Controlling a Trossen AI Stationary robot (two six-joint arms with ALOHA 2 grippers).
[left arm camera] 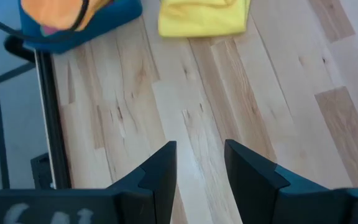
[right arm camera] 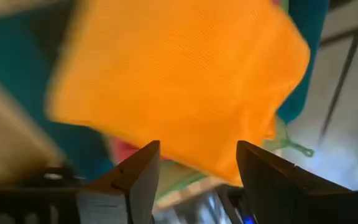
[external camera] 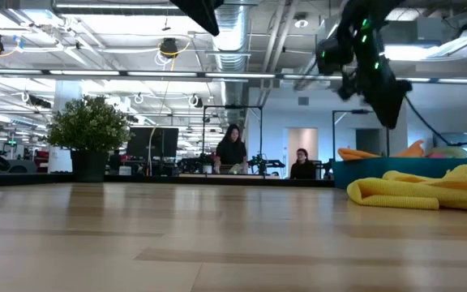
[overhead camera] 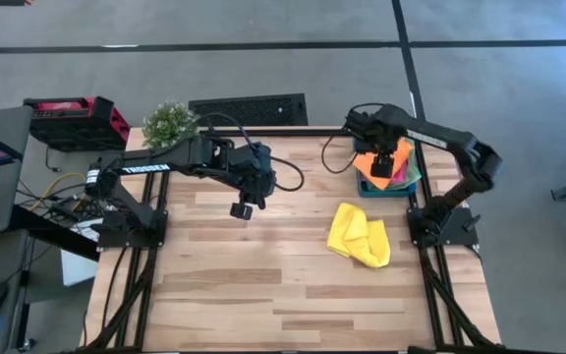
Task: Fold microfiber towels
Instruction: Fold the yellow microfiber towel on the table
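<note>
Now the right gripper (overhead camera: pixel 382 169), jaws partly open and empty, moves over the orange towel (right arm camera: pixel 179 81) in the teal bin (overhead camera: pixel 366 184) at the table's far right edge, while the left gripper (left arm camera: pixel 197 168), jaws narrowly parted, waits mid-table and the yellow towel (overhead camera: pixel 360 234) lies crumpled near the right edge.

Two dark, near-black jointed arms, left arm (overhead camera: pixel 165 162) with white lettering along its link, apparently "TROSSEN", black cables looping off both, right arm (overhead camera: pixel 450 147) showing small green lights in the low view, dark angular wedge-shaped fingers (left arm camera: pixel 160 171)

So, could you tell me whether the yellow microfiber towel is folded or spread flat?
Neither: the yellow microfiber towel lies loosely bunched, with rumpled overlapping layers, on the wooden table.
</note>
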